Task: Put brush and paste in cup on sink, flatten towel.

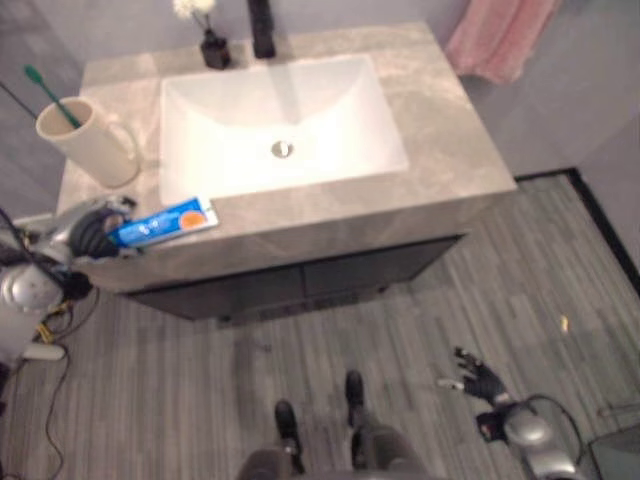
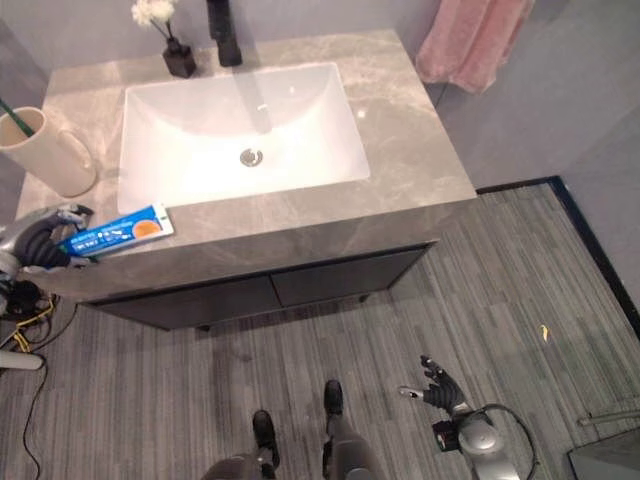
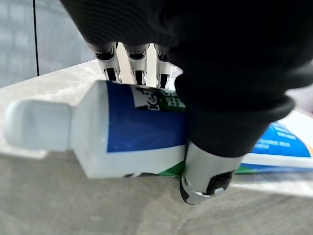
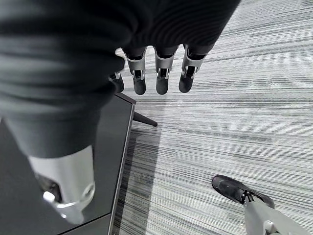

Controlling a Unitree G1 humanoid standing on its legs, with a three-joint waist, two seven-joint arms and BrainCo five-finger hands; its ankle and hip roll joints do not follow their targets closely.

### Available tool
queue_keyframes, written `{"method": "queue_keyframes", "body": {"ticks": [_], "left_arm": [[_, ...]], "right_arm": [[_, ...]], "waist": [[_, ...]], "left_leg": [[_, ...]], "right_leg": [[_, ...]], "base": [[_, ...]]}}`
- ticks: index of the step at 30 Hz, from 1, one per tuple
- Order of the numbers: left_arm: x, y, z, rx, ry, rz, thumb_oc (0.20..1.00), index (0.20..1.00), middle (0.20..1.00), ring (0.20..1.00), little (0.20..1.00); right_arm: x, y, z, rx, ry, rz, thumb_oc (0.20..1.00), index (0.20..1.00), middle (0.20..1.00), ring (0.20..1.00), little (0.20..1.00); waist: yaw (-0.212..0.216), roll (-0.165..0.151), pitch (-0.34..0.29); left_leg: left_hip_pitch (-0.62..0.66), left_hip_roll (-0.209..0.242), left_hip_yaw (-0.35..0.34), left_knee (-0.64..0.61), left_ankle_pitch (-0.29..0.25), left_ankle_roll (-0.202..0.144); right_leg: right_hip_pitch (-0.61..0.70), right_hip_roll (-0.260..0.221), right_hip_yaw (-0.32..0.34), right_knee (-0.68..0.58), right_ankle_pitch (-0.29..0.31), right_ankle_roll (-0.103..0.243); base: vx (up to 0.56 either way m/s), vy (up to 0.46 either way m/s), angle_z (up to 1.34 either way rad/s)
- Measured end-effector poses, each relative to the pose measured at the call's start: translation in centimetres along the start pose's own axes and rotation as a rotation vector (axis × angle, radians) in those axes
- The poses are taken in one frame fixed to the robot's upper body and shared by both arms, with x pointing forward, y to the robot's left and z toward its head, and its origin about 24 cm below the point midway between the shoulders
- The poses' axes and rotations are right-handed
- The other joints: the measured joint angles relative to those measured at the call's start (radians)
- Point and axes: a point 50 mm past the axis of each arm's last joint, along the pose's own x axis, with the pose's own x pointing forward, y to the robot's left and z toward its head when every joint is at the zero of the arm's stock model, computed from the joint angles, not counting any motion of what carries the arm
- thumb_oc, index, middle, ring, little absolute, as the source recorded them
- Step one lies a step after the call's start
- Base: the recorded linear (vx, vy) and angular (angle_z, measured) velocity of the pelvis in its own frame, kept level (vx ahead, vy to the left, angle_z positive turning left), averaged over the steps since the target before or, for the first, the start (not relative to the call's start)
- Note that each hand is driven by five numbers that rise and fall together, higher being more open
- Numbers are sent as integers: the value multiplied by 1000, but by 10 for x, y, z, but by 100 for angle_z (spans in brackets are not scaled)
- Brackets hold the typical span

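The left hand (image 3: 205, 98) is clamped on the toothpaste (image 1: 165, 223) near its cap end, fingers and thumb curled round it — the tube lies at the counter's (image 1: 450, 140) front left corner, just in front of the cup (image 1: 88, 140). The toothbrush (image 1: 50, 96) already stands in that cup. A light, soft, slick tube, I'd judge — best held by the firm shoulder. The right hand (image 2: 437, 383) hangs relaxed, fingers straight, low over the floor. The pink towel (image 1: 500, 38) hangs bunched on the wall.
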Motion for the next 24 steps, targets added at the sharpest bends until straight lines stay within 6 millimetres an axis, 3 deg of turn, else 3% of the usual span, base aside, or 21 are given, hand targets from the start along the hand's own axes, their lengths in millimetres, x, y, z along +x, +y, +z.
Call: {"method": "queue_keyframes", "body": {"ticks": [3,4,5,24], "left_arm": [[-1,-8,-5,-12,23,7,200,200,200,200,200],[-1,-12,-5,-27,27,8,504,504,504,504,504],[-1,-13,-7,-35,37,27,1000,1000,1000,1000,1000],[2,-27,-6,-86,74,44,1000,1000,1000,1000,1000]], "right_arm": [[-1,0,-2,0,6,-1,1000,1000,1000,1000,1000],[-2,0,-3,0,8,-3,1000,1000,1000,1000,1000],[-1,-1,-3,-1,8,-4,1000,1000,1000,1000,1000],[-4,-6,-8,-52,45,-4,1000,1000,1000,1000,1000]], "waist": [[-4,3,-3],[-5,4,-5],[-5,5,-5],[-8,1,-28]], "left_leg": [[10,0,1,0,0,0],[11,0,2,0,0,0],[12,1,5,0,0,0],[14,1,19,0,-1,0]], "right_leg": [[10,2,2,0,0,0],[10,2,2,0,0,0],[10,1,2,0,-2,-1],[8,1,2,0,-3,-2]], "base": [[-21,1,-1],[-23,-3,-4],[-31,-3,-5],[-3,0,-1]]}}
